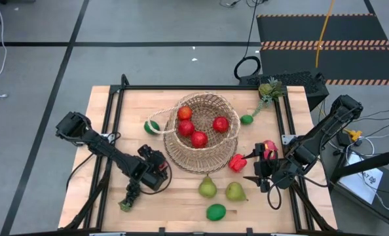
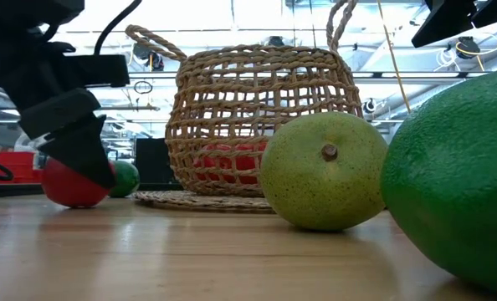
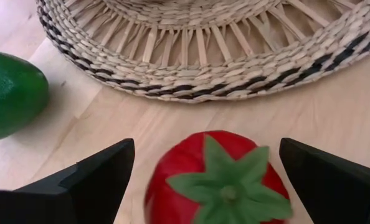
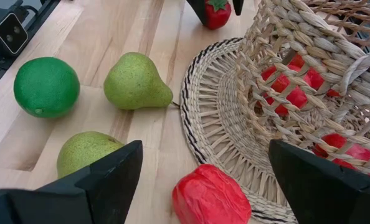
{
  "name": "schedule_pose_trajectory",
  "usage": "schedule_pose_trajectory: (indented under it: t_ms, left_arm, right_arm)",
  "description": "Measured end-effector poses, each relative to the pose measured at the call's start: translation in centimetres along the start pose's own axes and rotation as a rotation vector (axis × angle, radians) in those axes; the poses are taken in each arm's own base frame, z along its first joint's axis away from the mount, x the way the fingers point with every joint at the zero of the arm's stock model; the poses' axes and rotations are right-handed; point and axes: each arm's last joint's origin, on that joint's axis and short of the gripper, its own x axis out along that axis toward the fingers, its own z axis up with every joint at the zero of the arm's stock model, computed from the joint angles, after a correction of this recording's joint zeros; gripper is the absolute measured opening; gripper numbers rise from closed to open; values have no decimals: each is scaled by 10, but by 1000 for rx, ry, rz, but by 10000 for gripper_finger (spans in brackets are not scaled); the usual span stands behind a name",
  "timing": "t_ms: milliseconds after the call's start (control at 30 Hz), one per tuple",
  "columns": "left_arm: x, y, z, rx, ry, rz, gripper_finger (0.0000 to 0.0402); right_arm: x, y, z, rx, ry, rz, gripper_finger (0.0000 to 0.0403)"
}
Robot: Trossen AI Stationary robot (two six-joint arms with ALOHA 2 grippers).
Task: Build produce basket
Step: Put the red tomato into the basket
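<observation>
Wooden table (image 1: 103, 131), left end effector (image 3: 207, 150) open astride red tomato (image 3: 191, 168), right end effector (image 4: 206, 149) open beside basket (image 4: 309, 62)

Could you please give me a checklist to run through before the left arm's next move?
1. Left claw open: ok.
2. Tomato centred between its fingers: ok.
3. Tomato clear of the woven mat: ok.
4. Lime outside the closing path: ok.
5. Room left in the basket beside the red fruits: ok.
6. Right claw, open over a red fruit, apart from the left claw: ok.
</observation>
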Motion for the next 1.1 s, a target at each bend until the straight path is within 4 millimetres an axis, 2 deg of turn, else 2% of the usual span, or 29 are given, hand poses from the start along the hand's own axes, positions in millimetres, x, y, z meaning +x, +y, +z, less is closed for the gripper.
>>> schedule_pose_trajectory:
  t_ms: [733, 1100]
  left_arm:
    - [2, 1, 1, -9, 59, -24, 397]
    - [1, 0, -1, -9, 89, -50, 306]
  right_arm:
    - [0, 0, 0, 0, 0, -1, 339]
    - [0, 0, 0, 0, 0, -1, 339]
